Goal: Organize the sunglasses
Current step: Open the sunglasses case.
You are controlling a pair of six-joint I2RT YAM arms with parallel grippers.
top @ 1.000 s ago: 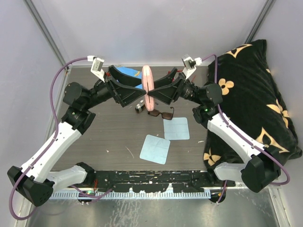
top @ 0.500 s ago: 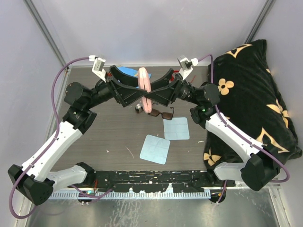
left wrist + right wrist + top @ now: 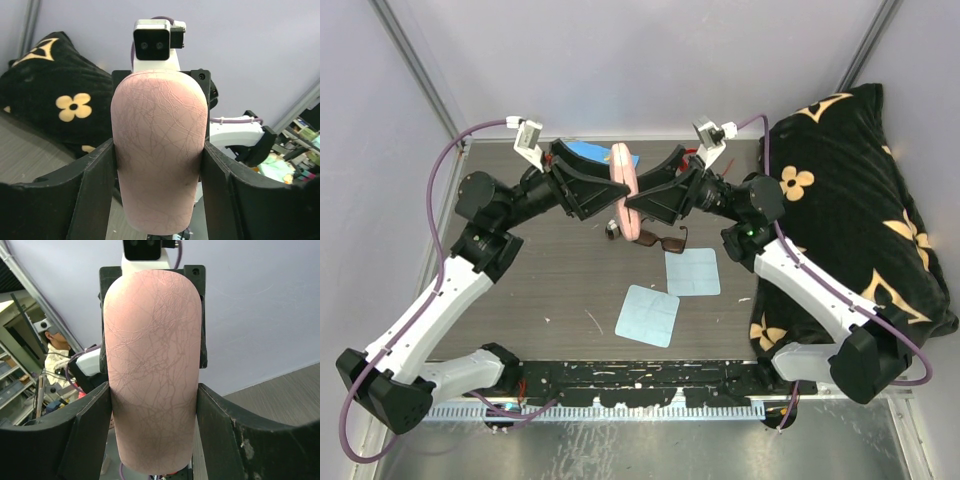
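Extended inward from opposite sides, meeting nose to nose over far half of table (image 3: pixel 570 270). Clamped partway shut with left gripper (image 3: pixel 157 147) and right gripper (image 3: pixel 152 390) on opposite flanks of one upright pink case (image 3: pixel 623 162). Noted dark sunglasses (image 3: pixel 661 240) flat on table just below, beside blue cloth (image 3: pixel 692 271).

It looked like a robotics lab. Two robot arms (image 3: pixel 420 320) were bolted at the near edge of a dark table (image 3: pixel 560 280), which was boxed in by plain grey panels (image 3: pixel 650 70). Beyond them, the right wrist view showed cluttered shelves (image 3: pixel 12 385) and a person (image 3: pixel 54 352) in white.
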